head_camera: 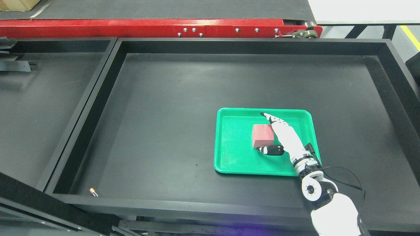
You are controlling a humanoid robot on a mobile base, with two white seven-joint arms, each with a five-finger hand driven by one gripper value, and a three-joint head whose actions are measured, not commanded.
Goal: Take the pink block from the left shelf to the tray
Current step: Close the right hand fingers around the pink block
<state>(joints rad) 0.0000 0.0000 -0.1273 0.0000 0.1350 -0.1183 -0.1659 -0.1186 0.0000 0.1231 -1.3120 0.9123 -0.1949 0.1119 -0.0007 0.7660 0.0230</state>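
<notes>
Green tray (pixel 229 160) sitting on the black desk (pixel 157 131), right of its middle. Pink block (pixel 262 135) lying flat inside the tray, near the tray's middle. Right hand (pixel 283 136) over the tray, pressed against the block's right side, fingers (pixel 266 115) stretched straight past the block, thumb (pixel 270 150) just below it. No closed grasp visible. Small orange item (pixel 93 192) far left of the tray.

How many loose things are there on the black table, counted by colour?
Green: 1, the tray
Pink: 1, the block in the tray
Orange: 1, a small thing near the front left corner
Total: 3
</notes>
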